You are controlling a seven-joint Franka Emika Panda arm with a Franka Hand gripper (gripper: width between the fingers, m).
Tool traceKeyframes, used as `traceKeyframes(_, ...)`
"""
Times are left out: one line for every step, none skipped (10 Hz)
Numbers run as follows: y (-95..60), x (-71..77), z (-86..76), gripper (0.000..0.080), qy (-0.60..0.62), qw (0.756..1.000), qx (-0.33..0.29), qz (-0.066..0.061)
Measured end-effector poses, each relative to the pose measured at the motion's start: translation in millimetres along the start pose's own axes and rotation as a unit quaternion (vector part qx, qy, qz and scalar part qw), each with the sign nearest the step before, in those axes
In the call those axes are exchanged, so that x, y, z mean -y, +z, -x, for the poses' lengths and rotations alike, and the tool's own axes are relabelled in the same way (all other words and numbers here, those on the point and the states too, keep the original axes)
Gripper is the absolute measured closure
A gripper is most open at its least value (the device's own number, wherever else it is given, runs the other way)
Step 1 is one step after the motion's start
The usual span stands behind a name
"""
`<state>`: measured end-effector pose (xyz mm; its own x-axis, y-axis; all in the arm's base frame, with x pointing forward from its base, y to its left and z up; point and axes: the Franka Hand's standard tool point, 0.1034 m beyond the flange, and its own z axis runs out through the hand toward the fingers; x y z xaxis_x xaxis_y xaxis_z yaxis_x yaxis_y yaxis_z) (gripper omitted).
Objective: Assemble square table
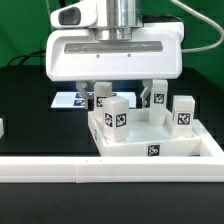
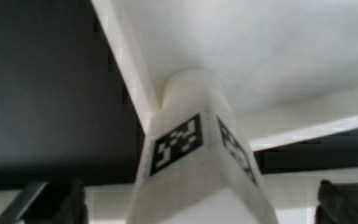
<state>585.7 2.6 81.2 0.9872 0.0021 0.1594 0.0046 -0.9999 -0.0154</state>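
The square table slab [image 1: 150, 147] lies flat with a tag on its front rim. Several white tagged legs stand upright on it: two toward the exterior view's left [image 1: 104, 97] [image 1: 117, 116] and two toward its right [image 1: 159, 98] [image 1: 184, 112]. My gripper [image 1: 117, 95] hangs low over the left pair, open. In the wrist view one leg [image 2: 194, 140] rises from a corner of the slab [image 2: 265, 50] between my fingers [image 2: 51, 203]. Dark gaps show on both sides of it, so my gripper [image 2: 197, 205] straddles the leg without gripping it.
A long white rail fence [image 1: 60, 170] runs along the front and up the exterior view's right side [image 1: 212, 145], with the slab pushed against it. The marker board [image 1: 70, 100] lies behind on the black table. A small white piece [image 1: 2, 128] shows at the left edge.
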Motion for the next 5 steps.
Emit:
traceKeyframes(0.0,0.8,0.0,0.015,-0.025,1.0,0.0,0.001)
traceKeyframes(0.1,1.6,-0.1,0.015,-0.058,0.998,0.001,0.003)
traceKeyframes(0.1,2.2,-0.2,0.015,-0.081,0.997,0.001,0.004)
traceKeyframes(0.0,2.1,-0.4,0.015,-0.112,0.994,0.002,0.006)
traceKeyframes(-0.1,1.6,-0.5,0.015,-0.147,0.989,0.002,0.008)
